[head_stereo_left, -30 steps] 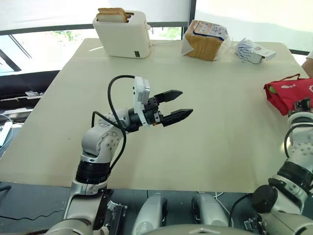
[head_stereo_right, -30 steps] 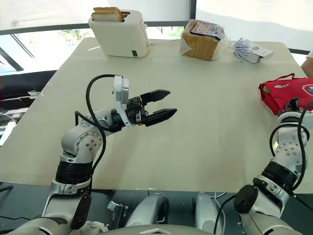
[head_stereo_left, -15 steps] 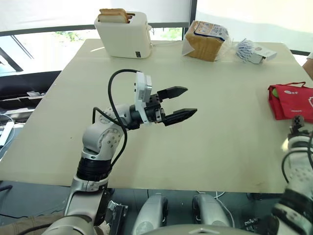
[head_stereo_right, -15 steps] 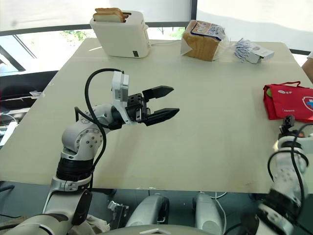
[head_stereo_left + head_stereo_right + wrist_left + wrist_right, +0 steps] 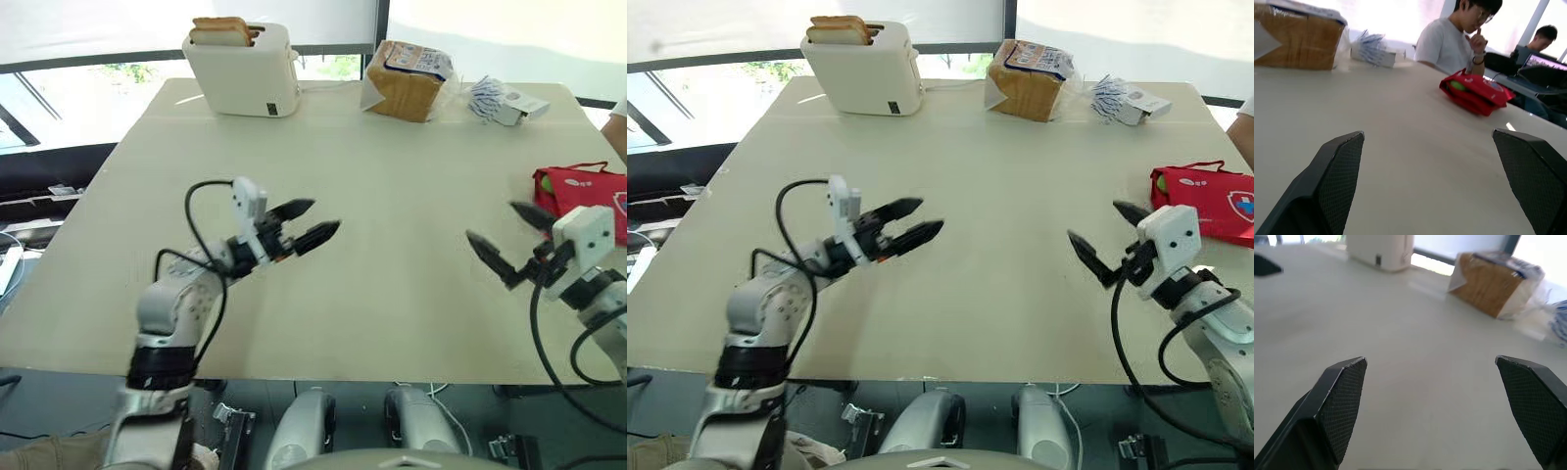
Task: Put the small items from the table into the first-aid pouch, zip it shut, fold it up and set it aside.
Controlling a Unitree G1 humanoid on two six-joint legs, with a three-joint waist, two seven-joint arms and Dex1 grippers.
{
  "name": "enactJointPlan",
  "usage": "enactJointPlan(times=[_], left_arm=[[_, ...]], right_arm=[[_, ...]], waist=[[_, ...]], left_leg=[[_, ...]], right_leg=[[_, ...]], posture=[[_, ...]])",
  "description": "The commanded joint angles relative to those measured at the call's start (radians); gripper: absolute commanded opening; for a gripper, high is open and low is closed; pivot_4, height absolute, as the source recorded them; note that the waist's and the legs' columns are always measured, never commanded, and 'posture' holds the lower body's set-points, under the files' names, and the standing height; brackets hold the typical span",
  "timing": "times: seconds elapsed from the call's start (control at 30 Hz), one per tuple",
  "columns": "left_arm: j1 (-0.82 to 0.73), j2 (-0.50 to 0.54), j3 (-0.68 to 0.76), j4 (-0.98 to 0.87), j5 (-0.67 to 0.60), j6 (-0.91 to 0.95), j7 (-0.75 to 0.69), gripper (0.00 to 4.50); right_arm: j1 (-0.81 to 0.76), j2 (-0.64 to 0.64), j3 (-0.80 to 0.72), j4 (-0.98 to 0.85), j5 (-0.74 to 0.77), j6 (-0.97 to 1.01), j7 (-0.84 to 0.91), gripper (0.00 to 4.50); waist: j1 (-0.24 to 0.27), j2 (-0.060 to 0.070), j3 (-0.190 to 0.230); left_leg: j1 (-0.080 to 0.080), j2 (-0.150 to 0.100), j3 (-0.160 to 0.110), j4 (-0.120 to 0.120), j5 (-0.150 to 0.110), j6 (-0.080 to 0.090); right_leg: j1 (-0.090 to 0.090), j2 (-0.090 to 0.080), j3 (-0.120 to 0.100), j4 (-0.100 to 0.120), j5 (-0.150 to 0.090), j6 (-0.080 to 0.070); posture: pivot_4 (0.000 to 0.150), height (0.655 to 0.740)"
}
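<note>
The red first-aid pouch (image 5: 586, 189) lies folded at the table's right edge, and something green shows at its end (image 5: 1457, 85). My right gripper (image 5: 490, 221) hovers just left of the pouch, apart from it. It points toward the table's middle, open, with nothing between its fingers (image 5: 1347, 391). My left gripper (image 5: 326, 213) hangs over the left-middle of the table, open and empty, pointing right toward the pouch. Its own fingers (image 5: 1337, 171) stand wide apart in the left wrist view.
At the table's far edge stand a white toaster (image 5: 245, 69) with bread slices in it, a bagged loaf (image 5: 409, 80) and a small box of packets (image 5: 505, 103). A person (image 5: 1452, 41) sits beyond the right side, and another person (image 5: 1543, 38) sits farther back.
My right gripper has let go of the pouch, opened and swung in over the table. The pouch stays at the right edge. My left arm has moved a little left and down.
</note>
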Motion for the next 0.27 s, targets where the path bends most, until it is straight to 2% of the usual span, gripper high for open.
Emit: enactJointPlan(times=[0.03,0.13,0.27], left_arm=[[0.062,0.085,0.077,-0.054,-0.016,-0.009,-0.07,4.5],[0.133,0.144,0.116,-0.05,-0.02,-0.012,-0.113,4.5],[0.156,0.168,0.141,-0.035,-0.022,-0.01,-0.127,4.5]], right_arm=[[0.134,-0.034,-0.136,-0.008,-0.002,-0.078,0.178,4.49],[0.252,-0.001,-0.238,-0.008,0.015,-0.114,0.244,4.49],[0.318,0.06,-0.287,-0.014,0.022,-0.129,0.257,4.49]], waist=[[0.017,-0.002,0.001],[0.034,-0.002,0.001],[0.032,-0.003,0.001]], left_leg=[[-0.001,0.0,-0.001,0.0,0.0,0.0],[-0.002,0.0,-0.002,0.001,0.0,0.0],[0.0,0.0,-0.002,0.001,0.0,0.0]], right_leg=[[0.0,-0.002,-0.001,-0.001,0.0,0.0],[0.001,-0.006,-0.003,-0.001,0.0,0.0],[0.003,-0.008,-0.003,-0.002,0.0,0.0]], posture=[[0.15,0.74],[0.15,0.74],[0.15,0.74]])
